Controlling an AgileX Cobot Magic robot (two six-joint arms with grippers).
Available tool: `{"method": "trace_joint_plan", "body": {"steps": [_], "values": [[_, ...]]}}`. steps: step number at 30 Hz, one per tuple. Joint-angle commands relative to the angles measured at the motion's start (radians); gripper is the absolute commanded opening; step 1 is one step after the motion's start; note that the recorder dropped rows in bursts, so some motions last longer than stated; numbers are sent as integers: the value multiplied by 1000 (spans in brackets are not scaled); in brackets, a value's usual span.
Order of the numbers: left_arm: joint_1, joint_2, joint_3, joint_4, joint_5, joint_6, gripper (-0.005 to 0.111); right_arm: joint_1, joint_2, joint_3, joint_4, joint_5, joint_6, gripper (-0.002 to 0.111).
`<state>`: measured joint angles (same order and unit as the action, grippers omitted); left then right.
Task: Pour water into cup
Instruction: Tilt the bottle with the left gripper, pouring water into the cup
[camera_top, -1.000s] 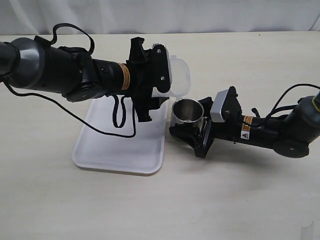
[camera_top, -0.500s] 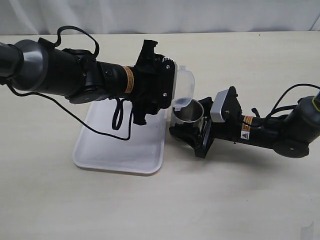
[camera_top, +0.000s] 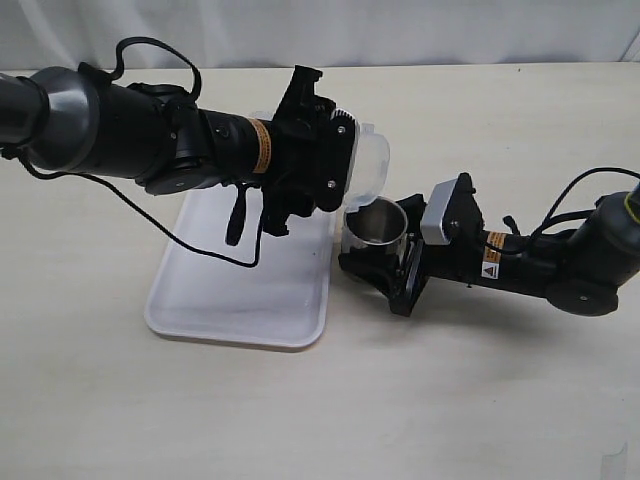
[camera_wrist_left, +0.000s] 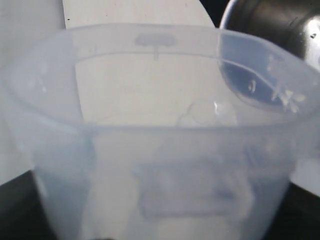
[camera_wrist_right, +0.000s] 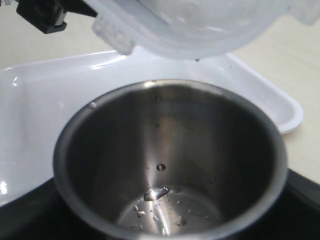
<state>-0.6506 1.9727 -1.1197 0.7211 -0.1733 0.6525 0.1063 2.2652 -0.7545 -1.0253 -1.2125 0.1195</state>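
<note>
Steel cup (camera_top: 376, 224): upright, clasped at its base between the closed fingers of the right gripper (camera_top: 378, 256). Drops of water (camera_wrist_right: 157, 193) are seen on its bottom. Plastic tumbler (camera_top: 368, 168): tilted, rim over the cup at 12 o'clock, clamped in the left gripper (camera_top: 343, 170). White tray (camera_top: 230, 300): set at 9 o'clock.

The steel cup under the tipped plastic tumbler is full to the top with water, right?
Not full. The steel cup holds only a few drops of water at its bottom, as the right wrist view shows. It does sit under the tipped plastic tumbler.
</note>
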Motion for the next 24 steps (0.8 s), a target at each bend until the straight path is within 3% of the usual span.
{"method": "trace_joint_plan", "body": {"steps": [1,24], "values": [[-3,-9,-11,0,-19,51,0,1,-1,-1,-13,-9,-1,4],[-3,-9,-11,2,-31,136,0,1,-1,-1,-39,-9,-1,4]]}}
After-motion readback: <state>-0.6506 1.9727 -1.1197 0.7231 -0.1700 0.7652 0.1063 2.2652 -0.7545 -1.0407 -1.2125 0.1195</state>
